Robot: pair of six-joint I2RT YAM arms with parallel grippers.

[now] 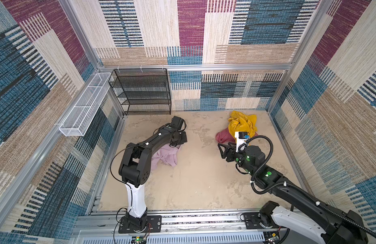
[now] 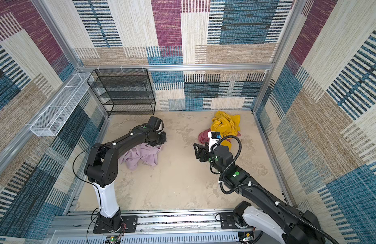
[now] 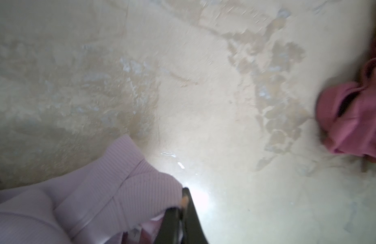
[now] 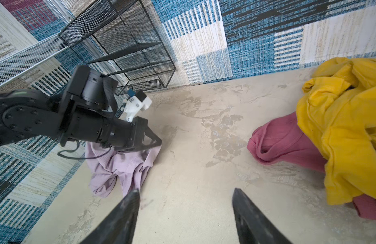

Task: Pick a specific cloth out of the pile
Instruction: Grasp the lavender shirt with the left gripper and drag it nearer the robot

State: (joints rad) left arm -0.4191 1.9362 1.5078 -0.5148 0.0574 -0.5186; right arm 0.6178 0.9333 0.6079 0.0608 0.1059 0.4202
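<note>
The cloth [image 4: 119, 166], the pale lilac-pink one, is bunched up right under the left gripper [image 4: 157, 142]. The left gripper is shut tight and pinches a fold at the top of the cloth. So the cloth goes up to it like a little tent, and the rest lies on the worktop [image 4: 204, 169]. I think it grabs just one fold so it can lift this cloth alone. The cloth is well apart from the pile [image 1: 241, 126], so nothing else can get pulled along. The pile is far from the left gripper and near the right gripper [image 4: 186, 190], in front of it and off to one side. There the yellow cloth [image 4: 341, 126] sits on top of the rose-red cloth [image 4: 284, 143]. The right gripper is wide open and holds nothing; it hangs over bare worktop, maybe to be out of the way
</note>
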